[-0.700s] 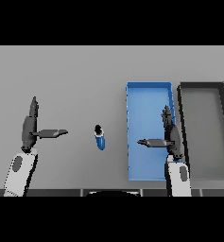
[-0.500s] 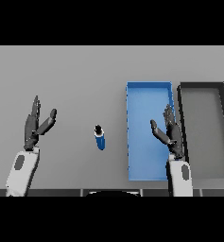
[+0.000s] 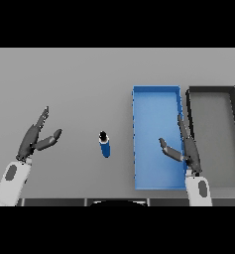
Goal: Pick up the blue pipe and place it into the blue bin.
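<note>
so far nothing of the task looks done. the pipe point(image 3: 105, 145), blue with a dark cap at its far end, lies on the table point(image 3: 79, 79) between the two hands, just left of the blue bin point(image 3: 156, 94) and not touching it. the bin holds nothing that shows. a dark bin point(image 3: 210, 91) sits right beside it on the far side.

the left hand point(image 3: 33, 140) hangs over the table well to the left of the pipe, fingers straight and thumb spread, holding nothing. the right hand point(image 3: 186, 148) is over the blue bin's right wall, fingers straight, thumb pointing toward the pipe, also empty.

all of it is left, by my reading: reach the pipe, close on it, lift, carry it over the bin wall, let go. neither hand is near it yet; the left one looks a little closer.

no brand, label or writing can be read on anything.
</note>
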You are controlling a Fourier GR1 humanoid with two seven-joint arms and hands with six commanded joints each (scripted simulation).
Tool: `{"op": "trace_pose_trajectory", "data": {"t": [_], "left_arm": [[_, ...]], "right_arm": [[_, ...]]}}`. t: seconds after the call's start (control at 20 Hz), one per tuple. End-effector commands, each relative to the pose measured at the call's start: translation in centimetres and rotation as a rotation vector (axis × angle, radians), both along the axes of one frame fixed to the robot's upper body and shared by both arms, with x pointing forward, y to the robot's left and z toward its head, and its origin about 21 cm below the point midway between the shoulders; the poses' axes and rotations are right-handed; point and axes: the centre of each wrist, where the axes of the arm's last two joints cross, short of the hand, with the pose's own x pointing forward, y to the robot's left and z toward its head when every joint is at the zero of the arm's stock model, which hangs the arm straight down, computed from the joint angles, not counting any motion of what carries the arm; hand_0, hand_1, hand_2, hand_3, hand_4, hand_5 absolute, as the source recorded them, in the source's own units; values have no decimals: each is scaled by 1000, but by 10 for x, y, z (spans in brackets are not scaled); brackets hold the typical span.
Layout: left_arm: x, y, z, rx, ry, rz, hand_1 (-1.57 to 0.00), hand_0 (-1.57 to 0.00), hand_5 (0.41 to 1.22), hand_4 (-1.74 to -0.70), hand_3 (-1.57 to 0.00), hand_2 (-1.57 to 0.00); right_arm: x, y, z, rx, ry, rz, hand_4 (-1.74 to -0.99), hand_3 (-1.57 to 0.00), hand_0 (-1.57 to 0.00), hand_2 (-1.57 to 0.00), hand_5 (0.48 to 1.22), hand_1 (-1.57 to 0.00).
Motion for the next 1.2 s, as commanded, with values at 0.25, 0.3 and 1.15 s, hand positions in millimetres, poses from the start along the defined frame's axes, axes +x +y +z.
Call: {"op": "trace_pose_trajectory", "data": {"t": [0.25, 0.3, 1.15], "left_arm": [[-21, -12, 6, 23, 81, -232, 1, 1, 535, -1048, 1, 1], [-26, -23, 3, 23, 99, -269, 1, 1, 522, -1071, 1, 1], [-11, -141, -42, -25, 160, -451, 1, 1, 459, -1134, 1, 1]], "right_arm": [[3, 1, 1, -12, 3, 3, -1176, 1, 1, 1, 615, 1], [5, 0, 5, -15, -4, 5, -1174, 1, 1, 1, 616, 1], [0, 0, -1, 5, 21, -5, -1210, 1, 1, 1, 631, 1]]}}
